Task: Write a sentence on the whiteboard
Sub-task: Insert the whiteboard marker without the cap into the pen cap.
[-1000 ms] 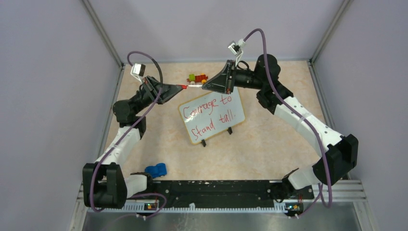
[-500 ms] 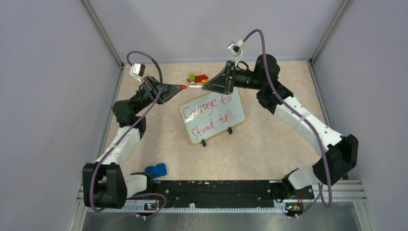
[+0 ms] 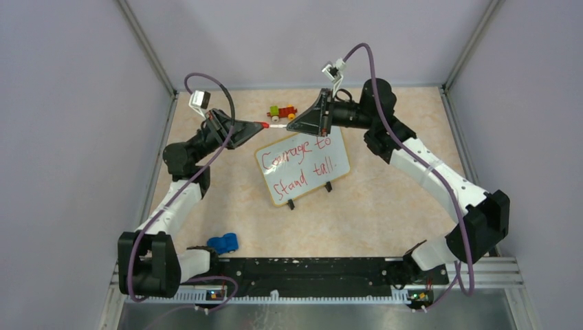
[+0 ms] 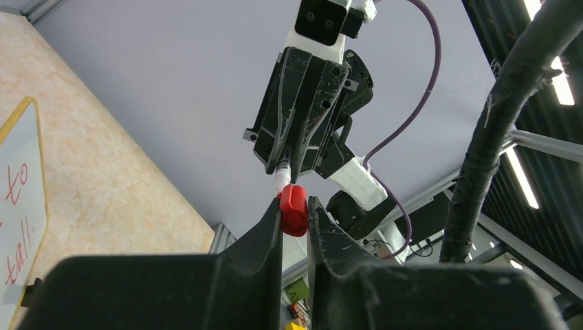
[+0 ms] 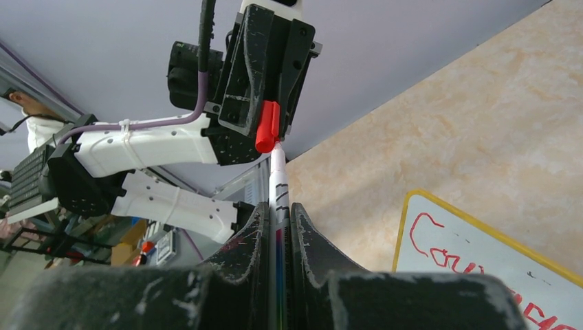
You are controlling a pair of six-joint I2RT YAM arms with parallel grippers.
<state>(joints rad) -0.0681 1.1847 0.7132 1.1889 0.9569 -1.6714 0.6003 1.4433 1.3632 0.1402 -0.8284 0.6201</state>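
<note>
Tabletop unchanged; right claw edged marker toward cap.

Plain lilac walls enclose a beige marbled tabletop, with metal corner posts and a ceiling strip light.

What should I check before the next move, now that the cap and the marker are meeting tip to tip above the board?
1. The sentence is finished on the whiteboard, in two red lines: ok.
2. The left pincer is shut on the red cap: ok.
3. The right pincer is shut on the marker: ok.
4. The cap's open end meets the marker's tip, roughly in line: ok.
5. The cap is pushed fully home: cannot tell.
6. Both pincers are lifted off the whiteboard: ok.
</note>
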